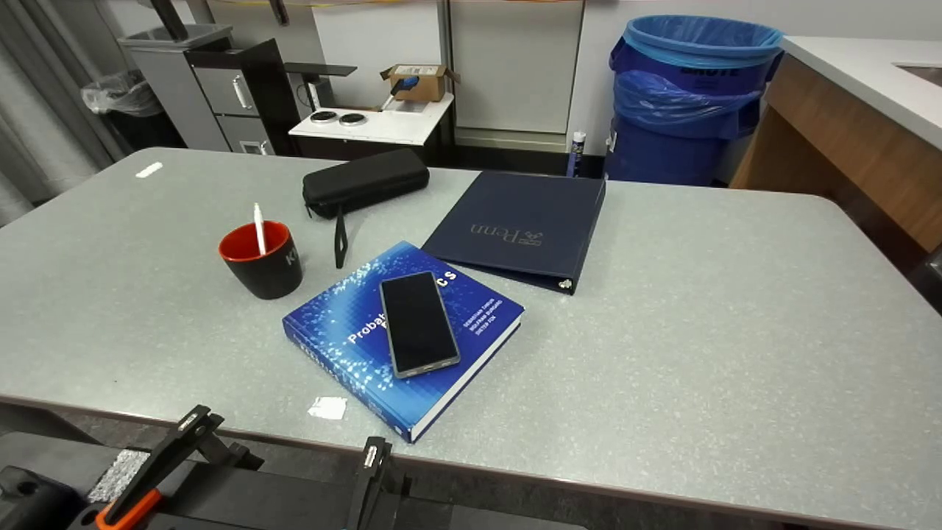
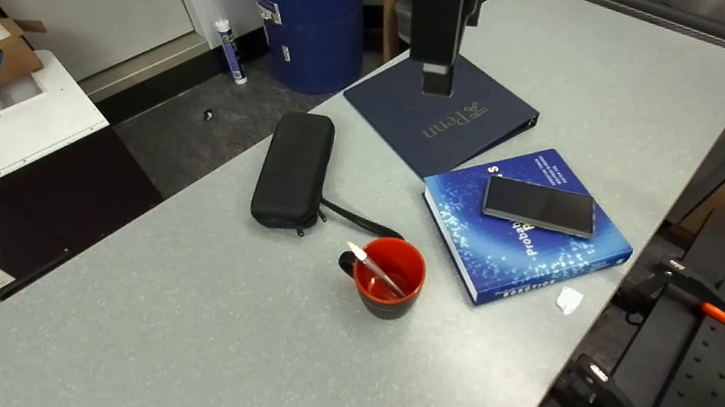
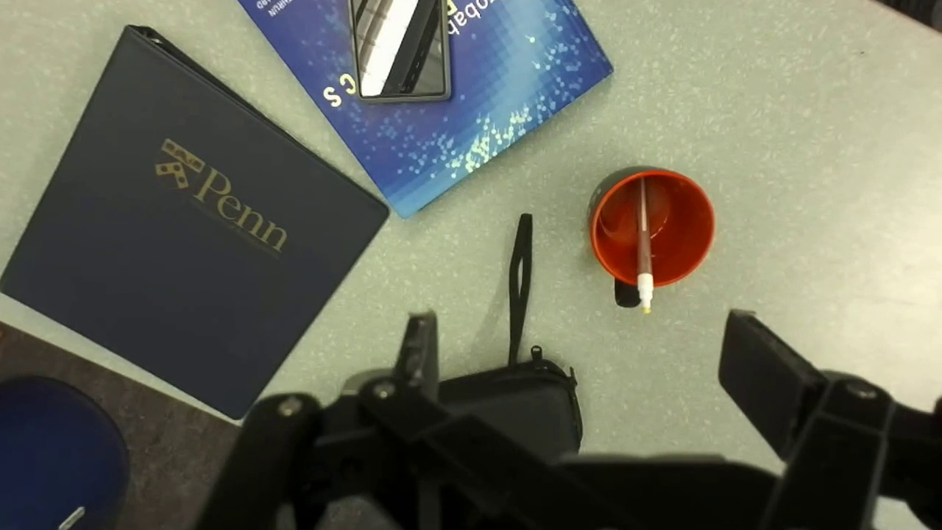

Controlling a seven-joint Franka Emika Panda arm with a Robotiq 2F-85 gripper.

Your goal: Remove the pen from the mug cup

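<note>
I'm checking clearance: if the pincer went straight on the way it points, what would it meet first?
Most likely the table, near the black strap and, in the wrist view, left of the mug. Depth is unclear: the open pincer might catch the strap or mug first.

In an exterior view we hold our gripper (image 2: 437, 85) above the desk (image 2: 197, 338), pointing down toward it; in the wrist view our two jaws stand wide apart, well off the desk.

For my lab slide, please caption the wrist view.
Open tool above the table, pen leaning inside the red-lined mug.
</note>
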